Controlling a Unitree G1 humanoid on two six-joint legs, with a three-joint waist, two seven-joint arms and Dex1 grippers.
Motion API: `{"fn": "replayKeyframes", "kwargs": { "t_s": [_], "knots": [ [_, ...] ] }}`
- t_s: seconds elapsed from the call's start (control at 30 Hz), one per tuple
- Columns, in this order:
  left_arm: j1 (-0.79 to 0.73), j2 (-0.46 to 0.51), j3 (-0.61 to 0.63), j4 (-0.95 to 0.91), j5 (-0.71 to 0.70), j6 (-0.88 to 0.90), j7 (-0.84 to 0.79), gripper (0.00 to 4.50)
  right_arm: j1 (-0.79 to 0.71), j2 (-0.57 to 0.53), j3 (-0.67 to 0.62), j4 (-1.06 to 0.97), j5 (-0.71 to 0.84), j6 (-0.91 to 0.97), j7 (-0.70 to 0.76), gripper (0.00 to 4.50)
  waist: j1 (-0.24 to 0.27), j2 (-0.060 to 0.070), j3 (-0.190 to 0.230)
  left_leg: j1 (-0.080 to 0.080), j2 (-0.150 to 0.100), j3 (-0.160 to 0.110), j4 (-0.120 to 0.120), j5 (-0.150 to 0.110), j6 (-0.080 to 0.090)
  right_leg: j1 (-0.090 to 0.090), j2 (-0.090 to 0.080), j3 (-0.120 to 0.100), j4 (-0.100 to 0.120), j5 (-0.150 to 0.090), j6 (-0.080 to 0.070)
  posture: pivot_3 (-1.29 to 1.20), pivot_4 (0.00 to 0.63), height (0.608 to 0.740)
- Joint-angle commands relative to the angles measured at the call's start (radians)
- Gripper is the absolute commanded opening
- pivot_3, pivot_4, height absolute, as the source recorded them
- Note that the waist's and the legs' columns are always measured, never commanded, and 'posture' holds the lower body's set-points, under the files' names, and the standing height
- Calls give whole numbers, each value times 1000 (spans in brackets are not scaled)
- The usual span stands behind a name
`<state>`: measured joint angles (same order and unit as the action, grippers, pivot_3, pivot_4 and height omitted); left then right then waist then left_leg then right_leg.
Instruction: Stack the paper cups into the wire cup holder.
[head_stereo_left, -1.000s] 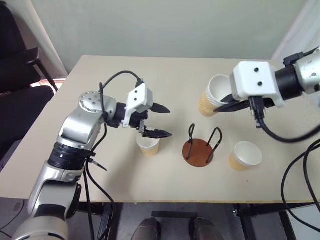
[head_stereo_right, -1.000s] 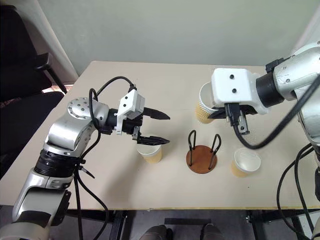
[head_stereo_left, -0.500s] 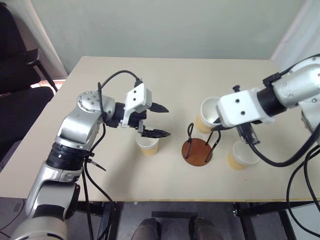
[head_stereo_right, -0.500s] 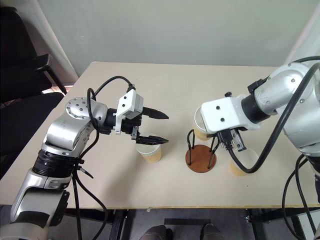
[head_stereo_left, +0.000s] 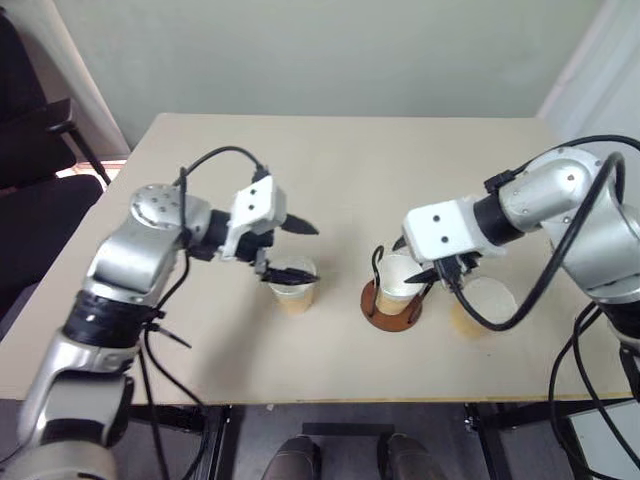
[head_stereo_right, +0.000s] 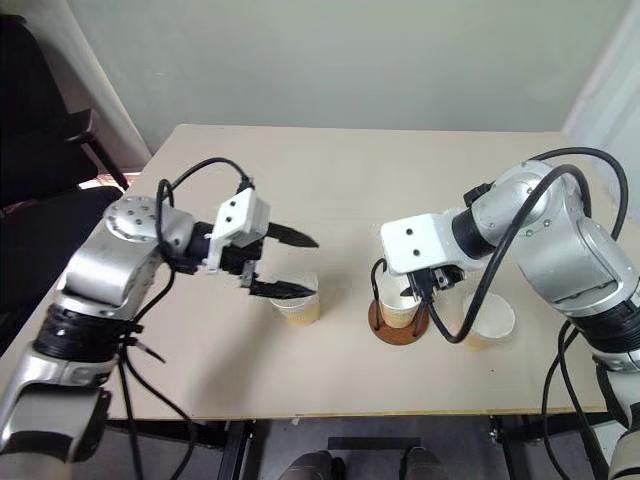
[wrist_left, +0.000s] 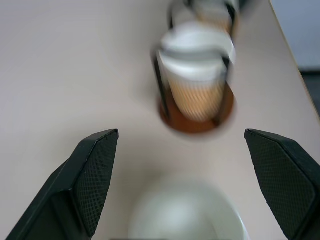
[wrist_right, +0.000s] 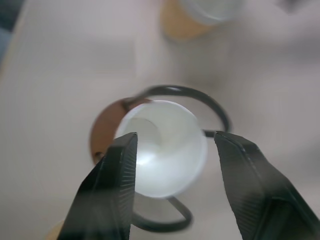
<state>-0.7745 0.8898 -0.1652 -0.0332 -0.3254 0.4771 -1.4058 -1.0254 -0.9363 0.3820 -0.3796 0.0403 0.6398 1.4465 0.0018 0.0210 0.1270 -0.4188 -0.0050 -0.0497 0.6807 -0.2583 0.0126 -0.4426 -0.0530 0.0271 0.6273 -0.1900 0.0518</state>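
Your cup holder (head_stereo_left: 392, 301) sits close to the desk's (head_stereo_left: 330, 160) near edge, a little right of its middle, and one paper cup (head_stereo_left: 398, 279) stands upright inside it, between the two wire loops on the brown base. Your right gripper (wrist_right: 172, 150) hangs right above that cup; its jaws are parted, one finger on each side of the rim, and you cannot tell from here whether a finger touches the paper. A second cup (head_stereo_left: 478, 303) stands just beside the holder toward the desk's right edge, partly hidden behind the right arm and its black cable, so room on that side is tight. A third cup (head_stereo_left: 293, 286) stands upright toward the desk's left side, near the front edge, apart from the holder with bare desk between them. Your left gripper (head_stereo_left: 297, 250) hovers over this cup, jaws spread wide and empty, the lower finger above its rim and the tips pointing toward the holder. The whole far half of the desk is open, pale beige board out to both back corners, plenty of space to swing either arm. Off the left edge, a black chair (head_stereo_left: 35, 170) stands close to the far left corner. Behind the desk runs a plain pale green wall (head_stereo_left: 320, 50).
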Motion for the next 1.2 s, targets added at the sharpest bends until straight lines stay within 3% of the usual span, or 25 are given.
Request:
{"fn": "replayKeyframes", "kwargs": {
  "t_s": [0.03,0.2,0.43,0.77,0.9,1.2],
  "knots": [
    [11,95,53,-34,-39,-24,-114,4354,11,-38,-170,-42,100,135,-30,2298,3,0,0,-1,0,0,0,0,0,0,0,0,0,0,0,0,150,740],
    [20,140,3,-8,22,-137,-178,4354,38,-56,-293,-103,244,292,-59,2298,5,0,0,-1,-1,0,0,-1,0,1,0,0,-1,-2,-3,0,150,740],
    [33,77,-87,-7,120,-244,-149,4354,47,-71,-350,-170,380,414,-131,2298,2,0,0,1,0,-1,0,0,-1,0,0,0,3,-5,-8,0,150,740],
    [16,4,-154,150,291,-462,-93,4354,104,-138,-390,-200,476,444,-221,2298,1,0,0,0,0,-1,0,0,-1,-1,0,0,2,-2,-3,0,150,740],
    [12,-11,-140,165,288,-464,-93,3423,133,-165,-412,-208,513,444,-239,2358,2,0,0,-1,0,0,0,0,0,-1,0,0,2,-2,-3,0,150,740],
    [1,-8,-132,158,243,-445,-166,71,158,-209,-423,-208,571,425,-267,2358,2,0,0,-1,0,0,0,0,0,-1,0,0,3,-2,-2,0,150,740]
  ]
}}
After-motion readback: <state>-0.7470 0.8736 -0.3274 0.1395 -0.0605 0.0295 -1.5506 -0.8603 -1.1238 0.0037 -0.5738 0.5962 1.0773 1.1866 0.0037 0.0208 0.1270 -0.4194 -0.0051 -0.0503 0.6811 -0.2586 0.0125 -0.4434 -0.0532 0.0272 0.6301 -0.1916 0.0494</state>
